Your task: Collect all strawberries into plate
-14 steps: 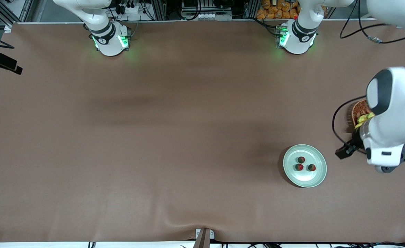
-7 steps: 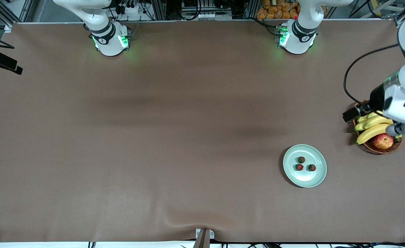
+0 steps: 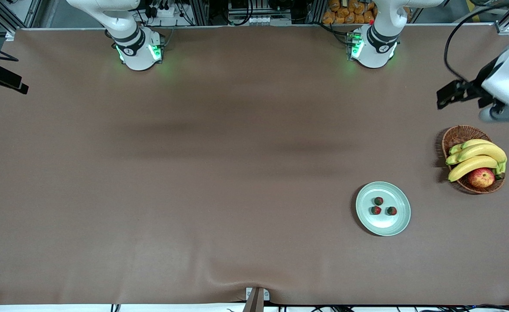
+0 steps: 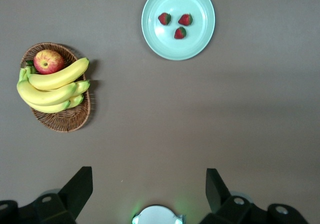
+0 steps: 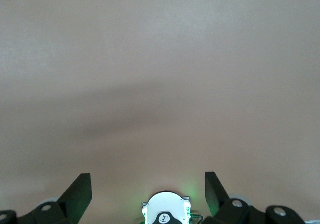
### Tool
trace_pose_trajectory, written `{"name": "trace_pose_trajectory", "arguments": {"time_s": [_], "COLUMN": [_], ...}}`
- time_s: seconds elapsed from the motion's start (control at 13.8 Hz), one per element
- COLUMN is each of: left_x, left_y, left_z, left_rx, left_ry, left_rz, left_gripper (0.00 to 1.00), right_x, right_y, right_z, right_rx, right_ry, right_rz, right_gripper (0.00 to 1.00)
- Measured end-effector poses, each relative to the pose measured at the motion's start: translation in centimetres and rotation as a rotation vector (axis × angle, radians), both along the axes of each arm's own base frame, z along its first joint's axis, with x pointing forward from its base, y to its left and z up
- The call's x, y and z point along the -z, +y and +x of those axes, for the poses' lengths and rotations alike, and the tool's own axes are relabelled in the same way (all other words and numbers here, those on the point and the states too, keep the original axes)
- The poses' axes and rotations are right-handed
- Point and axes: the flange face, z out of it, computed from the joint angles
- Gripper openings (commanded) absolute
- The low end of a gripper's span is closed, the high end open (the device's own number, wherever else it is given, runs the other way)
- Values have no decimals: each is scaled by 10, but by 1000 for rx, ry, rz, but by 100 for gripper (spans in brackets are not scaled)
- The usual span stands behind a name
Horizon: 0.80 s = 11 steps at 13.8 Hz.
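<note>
Three strawberries (image 3: 378,201) (image 3: 375,210) (image 3: 391,211) lie together on the pale mint-green plate (image 3: 384,226), toward the left arm's end of the table. The left wrist view shows the strawberries (image 4: 164,18) on the plate (image 4: 177,48) too. My left gripper (image 4: 148,176) is open and empty, high over the bare table between its base and the basket; its hand shows at the edge of the front view (image 3: 503,110). My right gripper (image 5: 148,181) is open and empty, and waits high over the table by its own base.
A brown wicker basket (image 3: 458,134) with bananas (image 3: 475,158) and a red-yellow apple (image 3: 481,177) stands beside the plate, a little farther from the front camera. It also shows in the left wrist view (image 4: 65,121). The brown cloth has a ripple at the front edge (image 3: 254,281).
My left arm has risen and drawn back from over the basket toward its base, uncovering the basket. The strawberries and plate have not moved. The right arm has not moved.
</note>
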Motion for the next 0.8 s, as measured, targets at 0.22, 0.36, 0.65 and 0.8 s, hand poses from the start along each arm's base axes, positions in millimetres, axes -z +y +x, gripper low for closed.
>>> {"name": "trace_pose_trajectory", "arguments": {"time_s": [0.22,0.36,0.65,0.8], "left_x": [-8,-7,-9,-13], "left_y": [4,3,1,1], "left_z": [-8,-8,-9,-10], "left_rx": [9,11,61,132], "left_ry": [1,4,-3,-12], "left_rz": [-2,-1,-9,-24], "left_gripper": [100,100,100,100], "right_x": [0,-1,-8,-8], "right_y": [0,0,0,0], "right_z": [0,0,0,0], "right_rx": [0,0,0,0], "right_ry": [-2,-5,-21,-21], "right_rz": [0,-1,-3,-2], "right_gripper": [100,100,100,100]}}
